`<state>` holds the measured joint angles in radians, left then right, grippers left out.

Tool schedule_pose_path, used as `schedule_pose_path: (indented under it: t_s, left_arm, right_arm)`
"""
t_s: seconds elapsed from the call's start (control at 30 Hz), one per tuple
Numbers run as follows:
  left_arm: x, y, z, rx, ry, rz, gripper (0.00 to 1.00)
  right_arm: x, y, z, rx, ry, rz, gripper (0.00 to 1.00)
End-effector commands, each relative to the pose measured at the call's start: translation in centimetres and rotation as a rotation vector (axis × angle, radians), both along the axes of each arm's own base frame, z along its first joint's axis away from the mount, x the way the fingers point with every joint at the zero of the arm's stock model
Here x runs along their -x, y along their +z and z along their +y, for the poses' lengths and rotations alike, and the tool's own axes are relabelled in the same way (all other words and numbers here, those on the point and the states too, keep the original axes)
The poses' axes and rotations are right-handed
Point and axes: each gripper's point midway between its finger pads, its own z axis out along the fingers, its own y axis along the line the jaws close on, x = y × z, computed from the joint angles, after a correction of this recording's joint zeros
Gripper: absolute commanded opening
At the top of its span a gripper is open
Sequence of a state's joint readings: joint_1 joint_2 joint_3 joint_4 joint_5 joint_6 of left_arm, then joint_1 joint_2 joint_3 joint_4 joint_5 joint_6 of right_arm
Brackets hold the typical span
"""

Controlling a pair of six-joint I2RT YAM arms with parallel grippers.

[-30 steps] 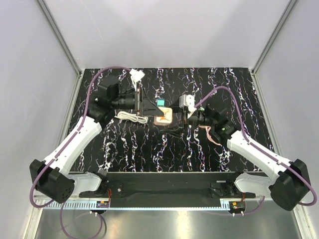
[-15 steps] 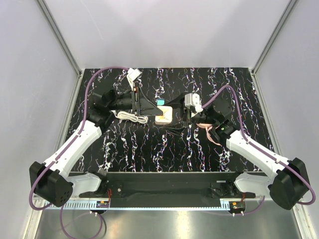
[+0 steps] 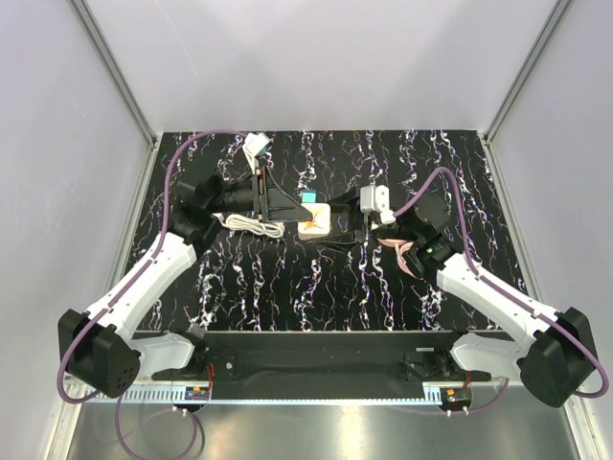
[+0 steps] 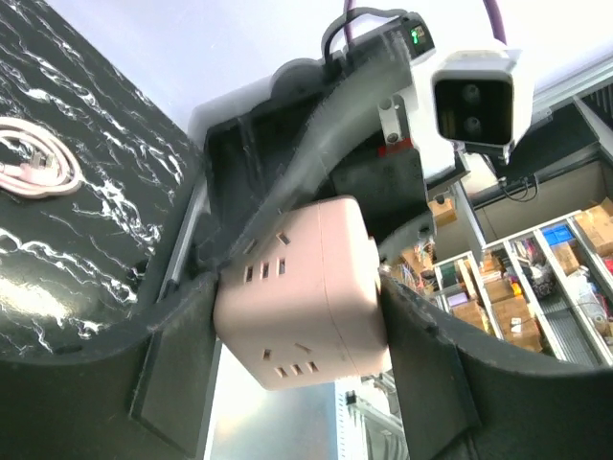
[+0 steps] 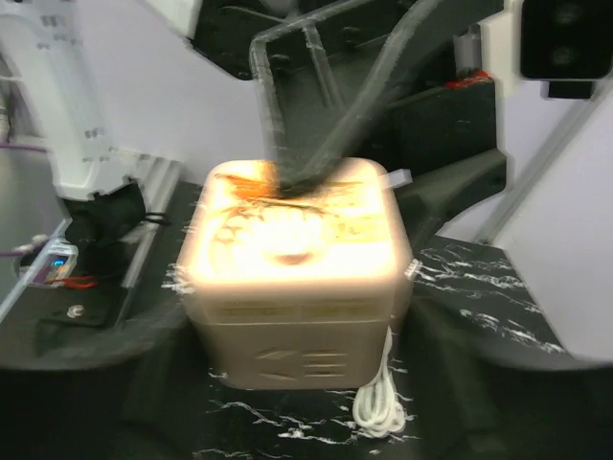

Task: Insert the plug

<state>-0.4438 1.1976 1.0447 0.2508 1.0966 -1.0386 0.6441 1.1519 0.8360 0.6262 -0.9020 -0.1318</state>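
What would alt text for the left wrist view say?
A pale pink socket cube sits gripped between two black fingers, slots facing the camera. Behind it is the other arm's white camera; at left, a coiled pale cable lies on the black marbled table.

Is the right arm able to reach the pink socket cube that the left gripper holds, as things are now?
Probably yes. The right gripper faces the socket cube closely, with nothing between them. The left gripper clamps two other sides, so the near face looks free.
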Motion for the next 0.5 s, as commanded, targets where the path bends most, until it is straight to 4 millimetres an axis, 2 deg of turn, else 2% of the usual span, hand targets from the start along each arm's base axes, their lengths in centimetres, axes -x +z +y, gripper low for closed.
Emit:
schedule_pose_path:
  t_s: [0.0, 0.03, 0.07, 0.1, 0.17, 0.2, 0.23, 0.27, 0.33, 0.37, 0.43, 0.47]
  left_arm:
    - [0.7, 1.7, 0.3, 0.045, -0.024, -0.074, 0.0]
    - [0.6, 1.6, 0.3, 0.044, -0.024, -0.07, 0.01]
    - [0.6, 1.6, 0.2, 0.043, -0.023, -0.07, 0.05]
    - [0.5, 1.6, 0.3, 0.044, -0.021, -0.071, 0.3]
    - [0.4, 1.2, 0.3, 0.027, -0.017, -0.087, 0.58]
    - [0.3, 0.8, 0.4, 0.004, -0.012, -0.104, 0.69]
    - [0.1, 1.9, 0.6, -0.016, 0.001, -0.168, 0.89]
    - [-0.9, -1.3, 1.2, -0.161, 0.063, -0.18, 0.95]
    - [-1.2, -1.9, 2.5, -0.296, 0.123, -0.213, 0.97]
    - [-1.9, -2.4, 3.2, -0.354, 0.164, -0.298, 0.97]
    - [-2.4, -2.5, 4.0, -0.42, 0.206, -0.34, 0.96]
    - [-2.8, -3.6, 4.9, -0.487, 0.238, -0.347, 0.95]
  right_arm:
    - [0.5, 1.8, -0.3, -0.043, 0.004, -0.063, 0.46]
    - [0.5, 1.7, -0.3, -0.041, 0.007, -0.059, 0.3]
    - [0.8, 1.7, -0.2, -0.036, 0.023, -0.056, 0.12]
    - [0.9, 1.5, -0.2, -0.027, 0.033, -0.048, 0.03]
    - [1.1, 1.1, -0.1, 0.005, 0.048, -0.013, 0.0]
    - [1.2, 0.9, -0.2, 0.017, 0.051, 0.002, 0.0]
    - [1.3, 0.9, -0.3, 0.027, 0.054, 0.013, 0.0]
    - [1.6, 0.0, -0.3, 0.06, 0.064, 0.055, 0.0]
    - [2.0, -1.2, -0.5, 0.12, 0.068, 0.136, 0.0]
    - [2.1, -1.8, -0.7, 0.146, 0.071, 0.167, 0.0]
    - [2.3, -2.5, -0.8, 0.183, 0.063, 0.236, 0.0]
    - [2.4, -3.6, -1.0, 0.222, 0.06, 0.302, 0.0]
